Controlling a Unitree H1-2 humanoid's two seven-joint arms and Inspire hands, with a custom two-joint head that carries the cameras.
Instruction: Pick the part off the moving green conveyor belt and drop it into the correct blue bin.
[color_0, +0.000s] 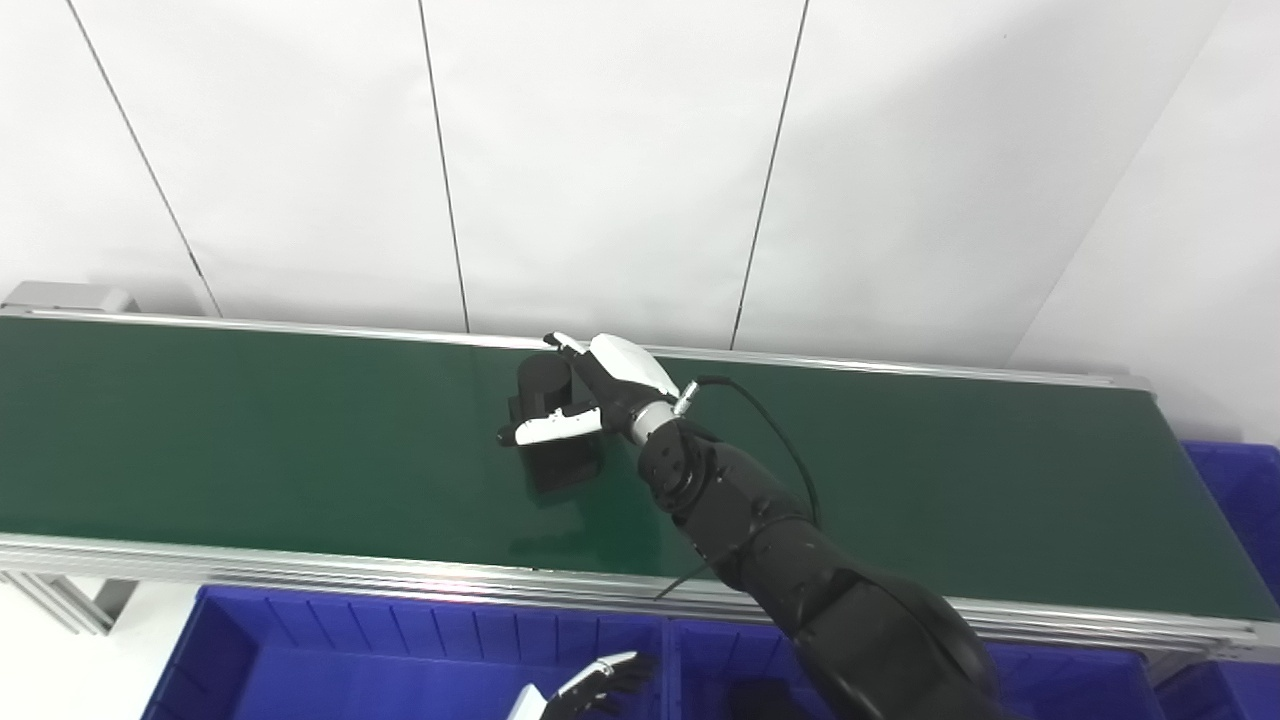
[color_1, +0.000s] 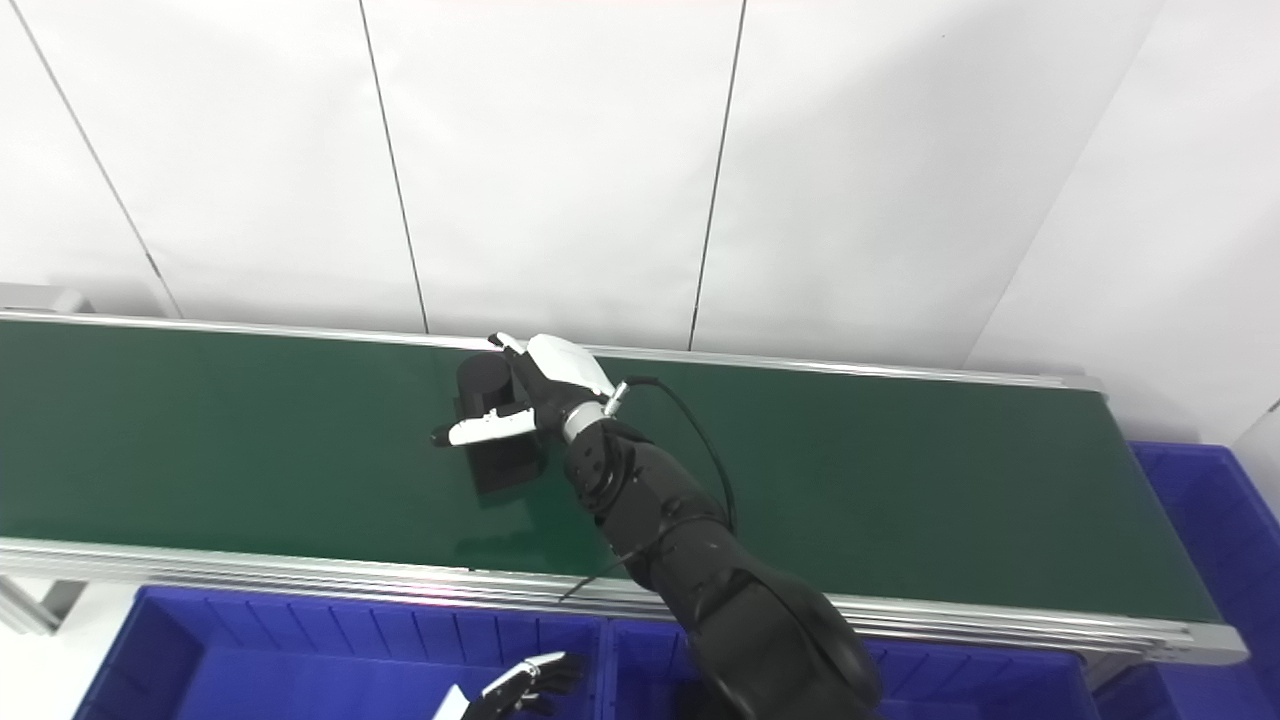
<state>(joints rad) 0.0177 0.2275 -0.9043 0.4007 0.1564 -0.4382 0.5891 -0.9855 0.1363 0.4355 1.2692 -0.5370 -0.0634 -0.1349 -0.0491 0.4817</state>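
A: Presently, the left hand (color_0: 600, 685) is seen low over a blue bin (color_0: 300, 640), fingers apart, nothing held.

B: Noted. The part (color_0: 545, 425) lies mid-belt on the conveyor (color_0: 250, 440), long axis running near to far. The right hand (color_0: 600, 395) is around it, thumb in front; a firm hold cannot be told.

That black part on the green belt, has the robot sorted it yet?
Not yet. Nothing is binned. The right hand is around the black cylindrical part, which sits on the green conveyor belt. Left: gripping it, if it is not already held, lifting it and dropping it into a blue plastic bin.
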